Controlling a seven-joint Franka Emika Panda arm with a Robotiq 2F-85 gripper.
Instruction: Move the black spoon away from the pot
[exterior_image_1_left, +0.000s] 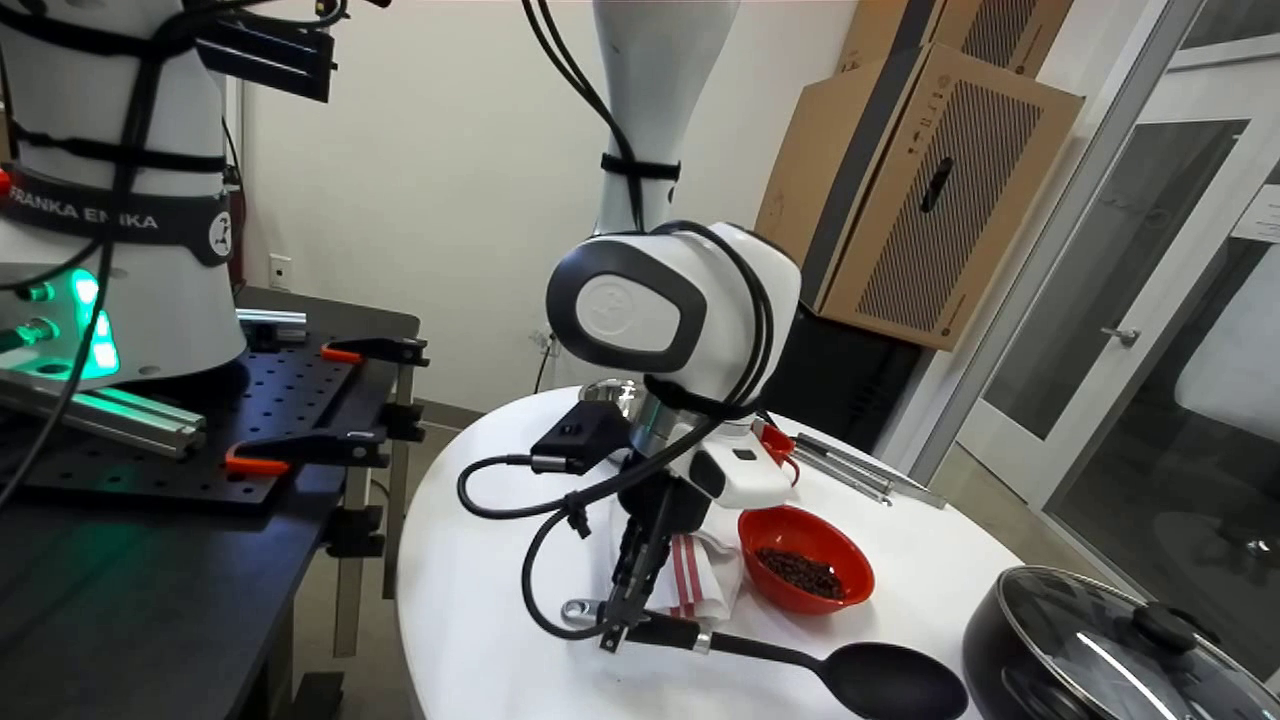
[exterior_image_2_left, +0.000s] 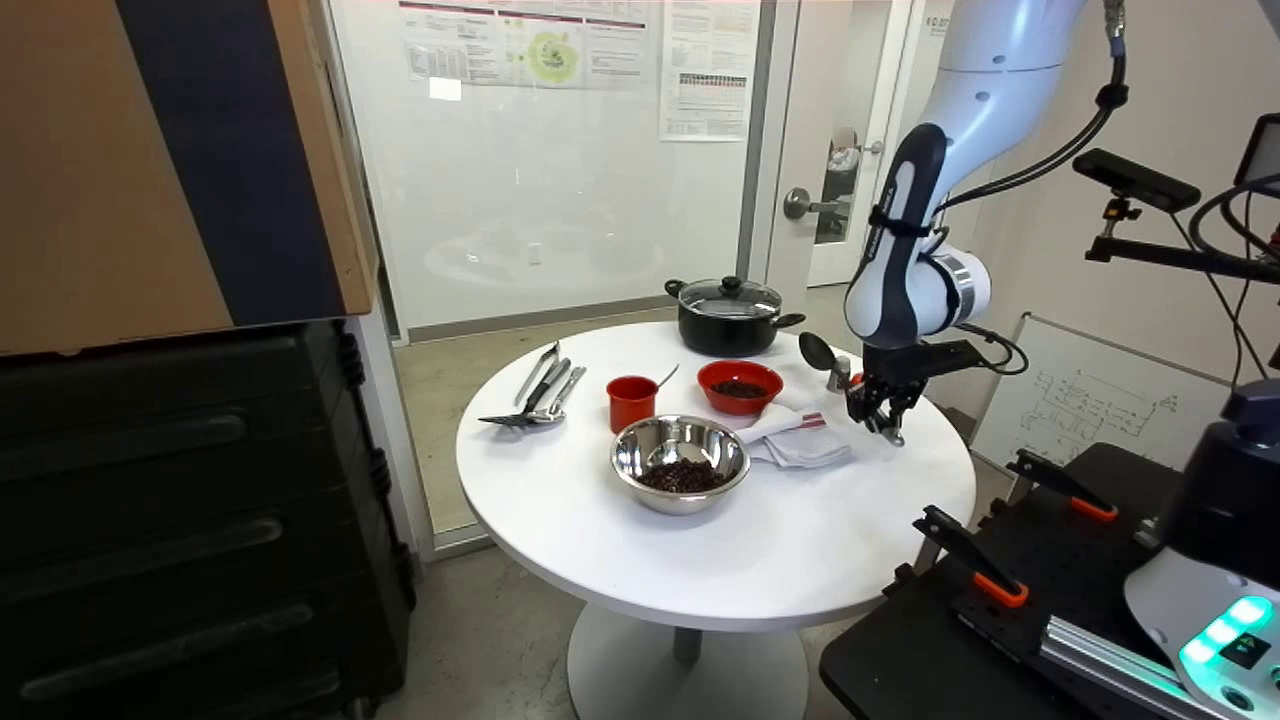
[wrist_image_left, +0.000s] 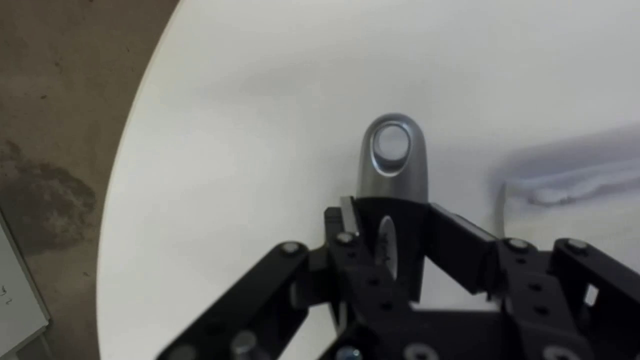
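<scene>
Exterior views, both: pale wall (exterior_image_1_left: 420, 200), glazed door (exterior_image_1_left: 1080, 290), cardboard cartons (exterior_image_1_left: 970, 230). Worktop (exterior_image_2_left: 790, 550): round, white, pedestal-based. Black pot (exterior_image_2_left: 730, 327): glass-lidded, near the worktop's edge. Steel mixing bowl (exterior_image_2_left: 675, 503): part filled with dark pieces (exterior_image_2_left: 685, 477). Red bowl (exterior_image_2_left: 738, 404): likewise, between pot and steel bowl. Black serving spoon (exterior_image_1_left: 872, 677): scoop end near the pot, handle leading away; whether lifted off the worktop, cannot tell. Pincer (wrist_image_left: 390, 217): jaws drawn in on the handle beside its metal end cap, holding it. Step, as judged: grasp made, shift away outstanding. Next move should want a slight lift, then a draw away from the pot, scoop clear of the red bowl.
</scene>
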